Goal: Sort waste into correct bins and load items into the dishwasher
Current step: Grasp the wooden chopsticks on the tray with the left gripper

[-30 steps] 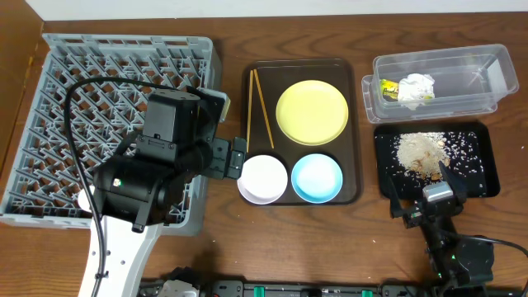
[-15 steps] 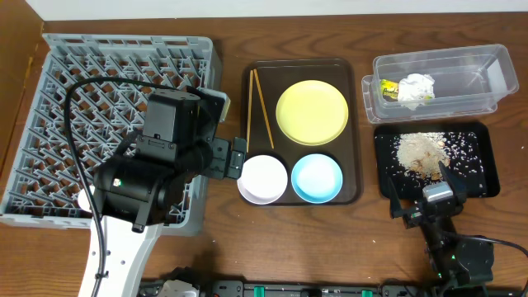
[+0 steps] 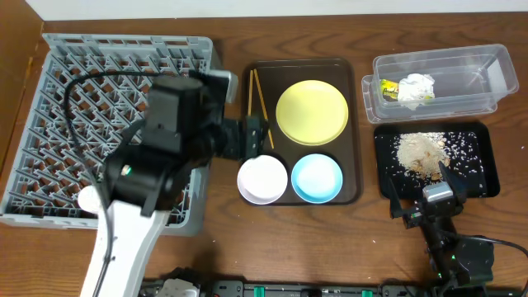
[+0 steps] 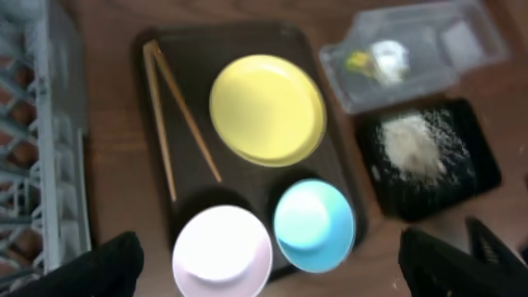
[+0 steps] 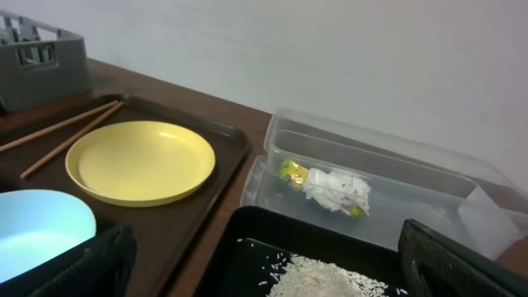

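The yellow plate (image 3: 312, 113), two chopsticks (image 3: 258, 106), pinkish-white bowl (image 3: 263, 178) and light blue bowl (image 3: 317, 177) lie on the brown tray (image 3: 356, 165). My left gripper (image 3: 254, 139) is open and empty, above the tray's left side near the chopsticks; its view shows the white bowl (image 4: 221, 252) between the fingers (image 4: 268, 264). The yellow wrapper (image 3: 389, 89) and white tissue (image 3: 417, 87) lie inside the clear tub (image 3: 495, 78). The black tray (image 3: 478, 177) holds crumbs. My right gripper (image 3: 427, 195) is open and empty at that tray's near edge. The grey rack (image 3: 58, 99) is at left.
A beige crumb heap (image 3: 422, 153) sits on the black tray. The left arm's body hangs over the rack's right edge. In the right wrist view the plate (image 5: 140, 161) and tub (image 5: 388, 186) lie ahead, with a pale wall behind.
My left gripper has moved right and back, from the rack's edge beside the white bowl to above the tray's left side. The right arm has not moved.
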